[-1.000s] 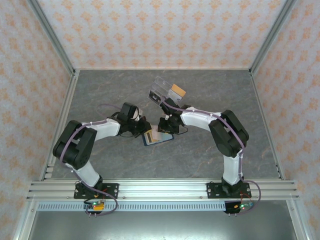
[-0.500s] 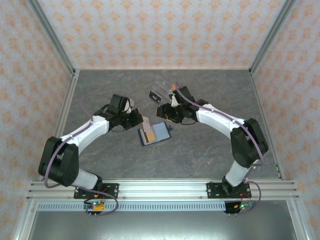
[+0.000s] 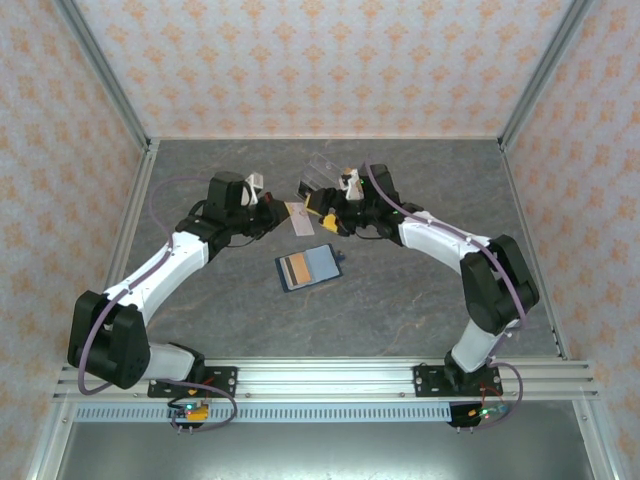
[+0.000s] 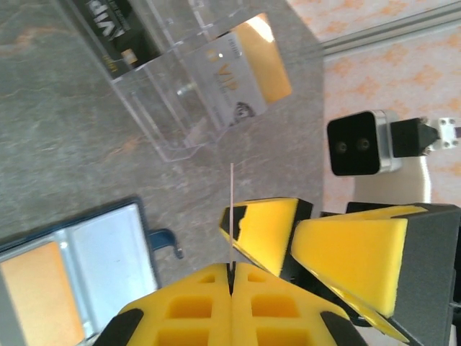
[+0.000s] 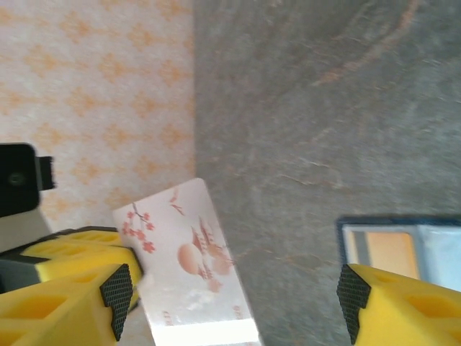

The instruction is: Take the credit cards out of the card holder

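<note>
Left claw [image 4: 232,272] pinching whitish card [image 5: 189,270], off the tabletop [image 3: 400,300].
My right claw [image 5: 234,299] is spread wide around that card; card holder [image 3: 310,267] lies open nearby.

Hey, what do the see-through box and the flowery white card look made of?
Box: clear rigid plastic, probably acrylic; cards inside and table show through its walls. Card: thin glossy plastic, it seems; hairline edge-on, bright sheen on its printed face.

Around me a grey, marbled surface [image 3: 400,300] spreads wall to wall. Three walls [image 3: 320,60] papered pale cream with orange floral motifs close it in, joined by aluminium corner posts [image 3: 105,75]. A ribbed metal rail [image 3: 320,376] runs along my near edge. Light falls even, soft.
</note>
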Controlling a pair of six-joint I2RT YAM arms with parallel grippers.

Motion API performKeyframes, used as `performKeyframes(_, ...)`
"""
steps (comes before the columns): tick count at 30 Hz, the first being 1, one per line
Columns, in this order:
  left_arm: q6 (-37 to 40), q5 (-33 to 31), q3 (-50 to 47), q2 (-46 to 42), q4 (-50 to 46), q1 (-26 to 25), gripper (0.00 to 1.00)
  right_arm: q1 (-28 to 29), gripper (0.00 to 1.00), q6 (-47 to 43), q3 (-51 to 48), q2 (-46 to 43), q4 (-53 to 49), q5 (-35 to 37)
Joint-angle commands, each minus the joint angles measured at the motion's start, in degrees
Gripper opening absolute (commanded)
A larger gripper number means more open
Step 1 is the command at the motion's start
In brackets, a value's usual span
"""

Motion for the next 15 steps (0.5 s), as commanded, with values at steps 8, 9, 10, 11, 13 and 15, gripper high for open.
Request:
performKeyframes(8, -9.8, 5.3, -2.5, -0.1, 13.7, 1.6, 0.00, -0.4, 0.65, 13.1, -3.9, -0.8, 22.4, -9.1)
performKeyframes(9, -9.9, 5.6, -2.8, 0.0, 14.1, 1.7, 0.00, -0.5, 0.60, 12.8, -4.0, -1.0, 22.3, -9.2)
performKeyframes(10, -9.8, 6.0, -3.0, 0.1, 14.3, 1.9, 0.00, -0.7, 0.54, 12.1, -3.9, -1.3, 21.8, -9.2)
performKeyframes(11, -9.8, 6.3, -3.2, 0.2, 14.5, 2.2, 0.00, -0.8, 0.51, 11.4, -4.0, -1.4, 21.4, -9.1)
performKeyframes(13, -9.7, 7.1, -3.7, 0.4, 14.8, 2.6, 0.00, -0.9, 0.43, 10.3, -4.4, -1.5, 20.6, -8.8)
performKeyframes(15, -9.6, 7.7, -4.4, 0.6, 15.0, 2.7, 0.00, -1.0, 0.35, 9.7, -4.7, -1.5, 20.8, -8.8)
